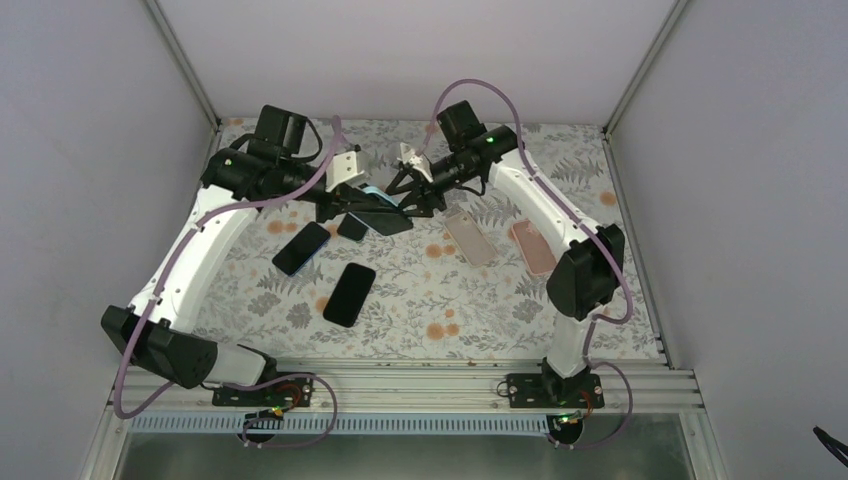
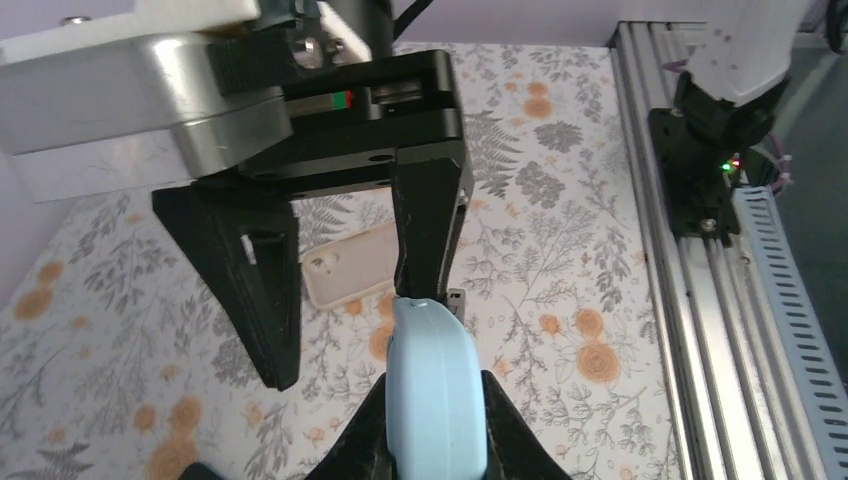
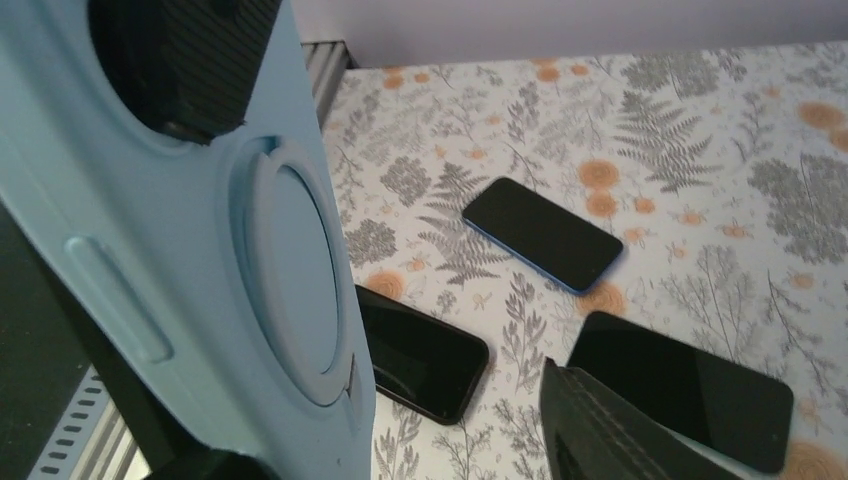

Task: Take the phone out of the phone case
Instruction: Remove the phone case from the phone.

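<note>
The flower-patterned bench [image 1: 430, 340] is walled on three sides, with a metal rail [image 1: 400, 385] along its near edge at 6 o'clock. Both arms reach in and meet just to 11 o'clock of the bench's middle, raised off the cloth. There the left claw [image 2: 432, 410] is clamped on a pale blue phone case [image 3: 200, 260], one finger on each broad face, so the case stands edge-on in its own camera. In the overhead view a dark slab [image 1: 385, 218] shows against the blue rim. It looks like the phone in the case, though how far it is seated cannot be told. The right claw [image 2: 350, 332] comes in from 1 o'clock with its jaws apart. One finger touches the free end of the case and the other stands well to the side. On the cloth, a blue-edged phone [image 1: 301, 248] lies at 9 o'clock, a black phone [image 1: 349, 294] at 8 o'clock, and a smaller dark phone [image 1: 352, 227] just beside the left claw. A beige case [image 1: 470, 236] and a pink case [image 1: 532, 247] lie at 3 o'clock, and their contents cannot be told. Bare cloth runs along the near edge from 5 to 7 o'clock and along the far edge around 12 o'clock.
</note>
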`<state>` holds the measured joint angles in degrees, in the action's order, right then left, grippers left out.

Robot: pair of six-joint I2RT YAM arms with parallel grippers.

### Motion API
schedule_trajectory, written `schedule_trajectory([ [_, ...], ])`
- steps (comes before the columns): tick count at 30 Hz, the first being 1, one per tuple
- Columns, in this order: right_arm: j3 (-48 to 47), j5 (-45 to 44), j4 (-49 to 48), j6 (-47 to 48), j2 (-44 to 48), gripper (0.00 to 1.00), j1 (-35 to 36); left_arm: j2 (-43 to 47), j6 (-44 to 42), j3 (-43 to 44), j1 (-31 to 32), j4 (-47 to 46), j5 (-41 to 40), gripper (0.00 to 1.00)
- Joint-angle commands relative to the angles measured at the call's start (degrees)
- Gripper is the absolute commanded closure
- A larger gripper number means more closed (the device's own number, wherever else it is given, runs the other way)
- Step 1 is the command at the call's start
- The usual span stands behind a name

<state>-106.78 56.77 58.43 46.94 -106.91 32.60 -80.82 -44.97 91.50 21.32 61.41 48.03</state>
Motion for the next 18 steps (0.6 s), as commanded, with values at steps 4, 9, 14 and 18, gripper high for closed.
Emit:
schedule_trajectory([
  [4,-4.43,18.63,-8.2,-16.48,5.55,0.9,13.15,-6.27,2.87,-4.76,1.02,-32.23,-19.52,0.98],
  [9,-1.66,4.99,-12.24,-18.41,10.09,0.97,10.9,-5.13,5.49,-2.84,0.51,-34.28,-23.94,0.23],
  [14,0.11,-6.15,-18.86,-26.14,11.2,0.97,4.68,-2.55,3.01,2.49,0.04,-31.9,-30.0,0.0],
  [18,-2.18,-16.23,-23.54,-34.67,10.11,0.97,-0.29,1.47,3.37,4.3,0.02,-35.45,-35.92,0.0],
])
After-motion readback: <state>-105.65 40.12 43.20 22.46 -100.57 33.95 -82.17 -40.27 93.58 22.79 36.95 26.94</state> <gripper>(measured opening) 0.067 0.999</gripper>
